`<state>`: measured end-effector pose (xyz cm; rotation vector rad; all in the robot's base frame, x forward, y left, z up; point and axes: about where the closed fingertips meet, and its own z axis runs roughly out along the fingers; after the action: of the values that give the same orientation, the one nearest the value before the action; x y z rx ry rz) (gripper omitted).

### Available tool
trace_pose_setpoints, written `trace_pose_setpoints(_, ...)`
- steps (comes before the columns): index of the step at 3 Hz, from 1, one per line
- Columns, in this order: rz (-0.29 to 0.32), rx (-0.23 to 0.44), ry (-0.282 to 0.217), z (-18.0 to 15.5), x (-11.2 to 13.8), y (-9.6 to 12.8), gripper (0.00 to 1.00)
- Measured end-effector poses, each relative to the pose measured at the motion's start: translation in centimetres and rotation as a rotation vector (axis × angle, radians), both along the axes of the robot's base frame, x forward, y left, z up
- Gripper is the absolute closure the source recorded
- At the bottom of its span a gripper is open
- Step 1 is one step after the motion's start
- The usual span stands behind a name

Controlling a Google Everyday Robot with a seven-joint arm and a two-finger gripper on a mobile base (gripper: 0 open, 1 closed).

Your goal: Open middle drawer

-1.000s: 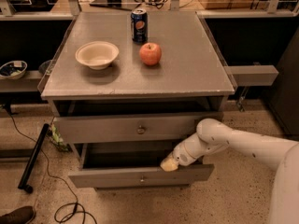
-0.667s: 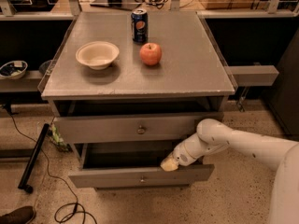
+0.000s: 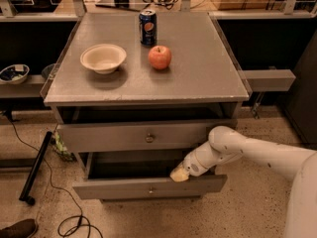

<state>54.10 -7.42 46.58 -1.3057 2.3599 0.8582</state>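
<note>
Grey middle drawer (image 3: pixel 114 136): its knob (image 3: pixel 150 138) lies up-left of the jaws. The gripper (image 3: pixel 179 174) sits at the lower drawer (image 3: pixel 114 188) rim, jaw state indeterminable. Raise, clasp knob, pull straight outward.

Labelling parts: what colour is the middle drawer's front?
The middle drawer is grey, camera view; the gripper is below it.

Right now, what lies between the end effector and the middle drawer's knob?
Only the middle drawer's bare front, in the camera view; the end effector is below it, at the lower drawer's rim.
</note>
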Motion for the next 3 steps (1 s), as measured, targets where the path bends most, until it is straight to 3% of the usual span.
trace_pose_setpoints(2,0.000,0.000,0.000,-0.01,0.00,0.01,0.15)
trace_pose_setpoints(3,0.000,0.000,0.000,-0.01,-0.01,0.01,0.00)
